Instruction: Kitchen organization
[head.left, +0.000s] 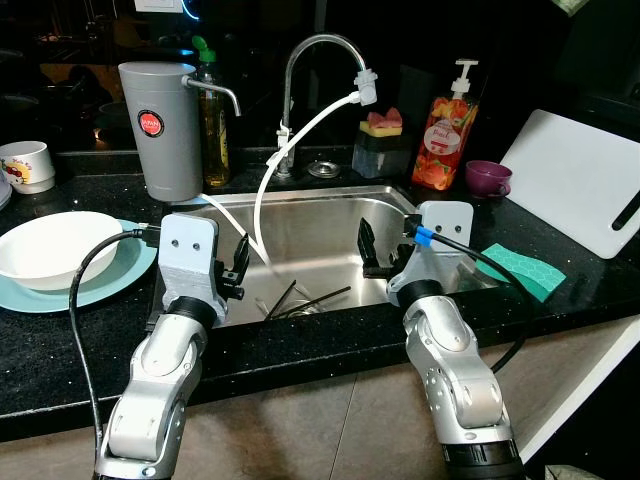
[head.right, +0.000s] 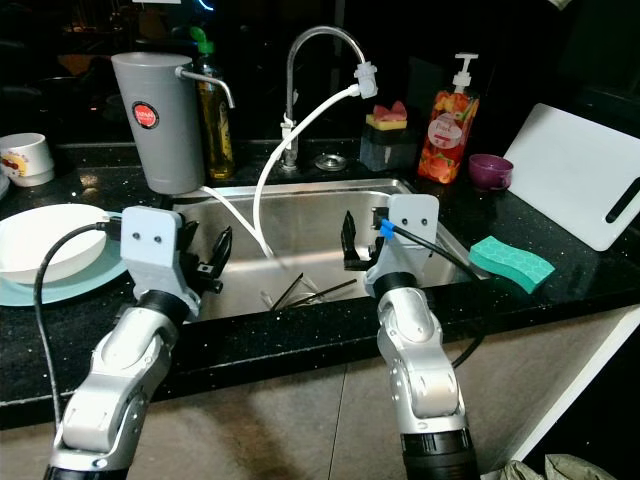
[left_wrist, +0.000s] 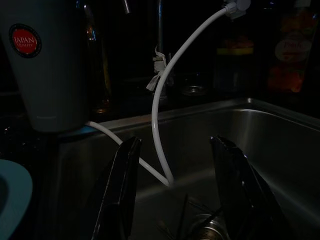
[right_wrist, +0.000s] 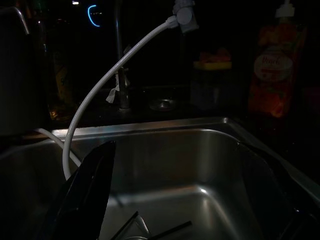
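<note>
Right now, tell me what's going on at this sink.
Nothing is being held. The left tool and the right tool hang open over the steel sink, one to each side. Dark chopsticks lie at the bottom near the drain. A white hose runs from the faucet into the basin. A white bowl sits on a blue plate on the counter.

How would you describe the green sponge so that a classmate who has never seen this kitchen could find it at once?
Start at the steel sink set into the black counter. Move to the counter on the robot's right, toward the white cutting board that leans at the back. The sponge lies flat in front of that board, near the counter's front edge; it is the only teal-green block there, with a wavy pattern on top.
</note>
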